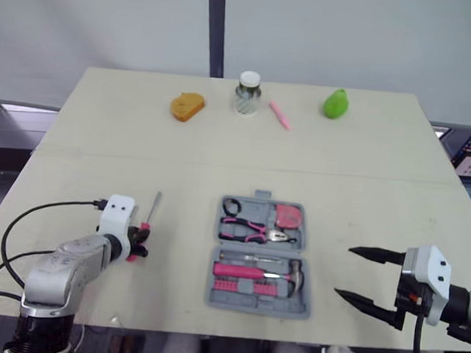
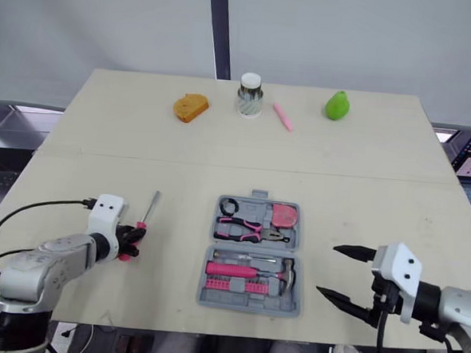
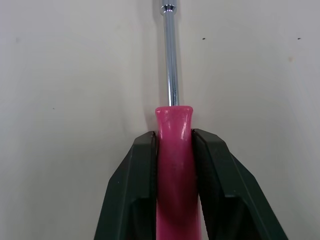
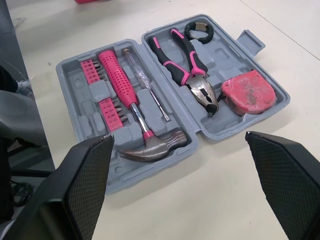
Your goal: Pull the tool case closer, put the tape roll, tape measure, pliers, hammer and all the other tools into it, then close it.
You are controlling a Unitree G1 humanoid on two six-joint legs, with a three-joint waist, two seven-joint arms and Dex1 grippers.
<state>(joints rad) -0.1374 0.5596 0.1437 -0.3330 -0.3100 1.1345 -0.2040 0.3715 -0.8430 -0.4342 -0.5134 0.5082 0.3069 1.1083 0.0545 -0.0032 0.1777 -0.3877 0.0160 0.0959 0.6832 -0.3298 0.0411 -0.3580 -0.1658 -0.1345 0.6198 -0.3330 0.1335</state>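
Note:
The grey tool case lies open near the table's front middle. It holds the pink-handled hammer, pliers, the pink tape measure, a black tape roll and pink bits. To the left of the case lies a screwdriver with a pink handle; my left gripper is shut on that handle, the metal shaft pointing away. My right gripper stands open to the right of the case, nothing between its fingers.
Along the table's far side sit an orange piece, a glass jar with a white lid, a pink marker and a green pear-shaped object. A seam crosses the table between these and the case.

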